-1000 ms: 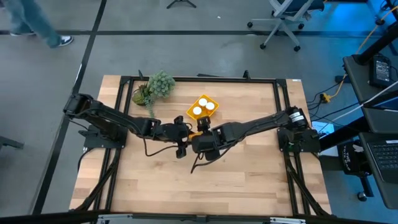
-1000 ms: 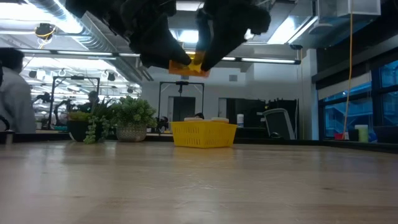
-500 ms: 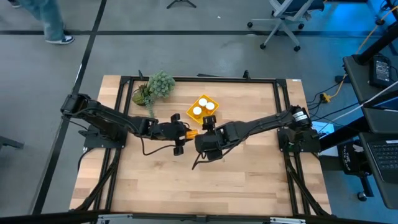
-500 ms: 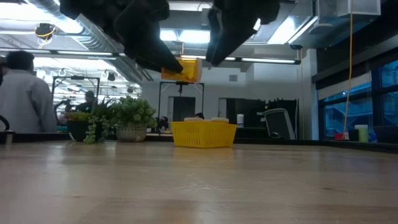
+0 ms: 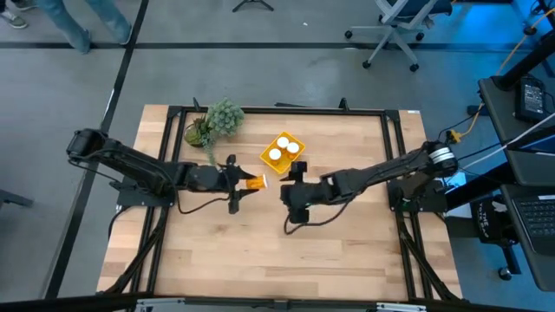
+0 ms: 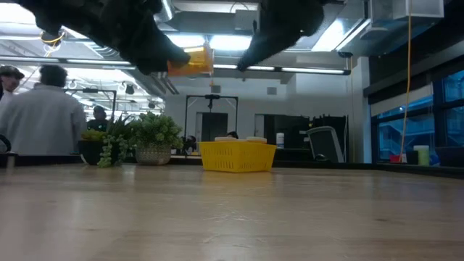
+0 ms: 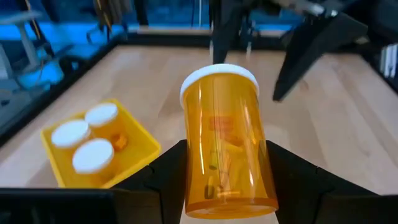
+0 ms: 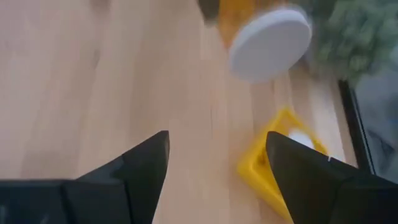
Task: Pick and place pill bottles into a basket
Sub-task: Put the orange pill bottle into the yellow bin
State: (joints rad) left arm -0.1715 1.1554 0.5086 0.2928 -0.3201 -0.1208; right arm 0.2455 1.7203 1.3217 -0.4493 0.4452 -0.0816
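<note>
An orange pill bottle point(image 5: 254, 183) with a white cap point(image 7: 219, 76) hangs in the air over the table's middle, and my left gripper point(image 5: 244, 182) is shut on it. It shows high up in the low view point(image 6: 190, 60). The yellow basket point(image 5: 265, 155) stands on the table a little beyond it, toward the far edge, with three white-capped bottles point(image 7: 87, 135) upright inside. My right gripper point(image 5: 287, 185) hovers open to the right of the held bottle, fingers point(image 8: 146, 158) apart and nothing between them, facing the bottle's cap point(image 8: 270, 42). My left gripper pinches the bottle's orange body point(image 7: 194, 171) between its two fingers, on the half toward its bottom. The fingers come nearly level from the table's left and lie along the bottle. The bottle is lifted clear, lying nearly level, cap toward the table's right.
A green potted plant point(image 5: 217, 121) stands at the table's far left corner, left of the basket point(image 6: 237, 158). A black frame borders the tabletop. People move in the room beyond the table's far edge point(image 6: 43, 109).
My left gripper has drawn back toward the table's left edge with the bottle, which stays clear of the table and now sits higher in the low view. My right gripper has stayed about where it was, leaving a gap between the two grippers.
</note>
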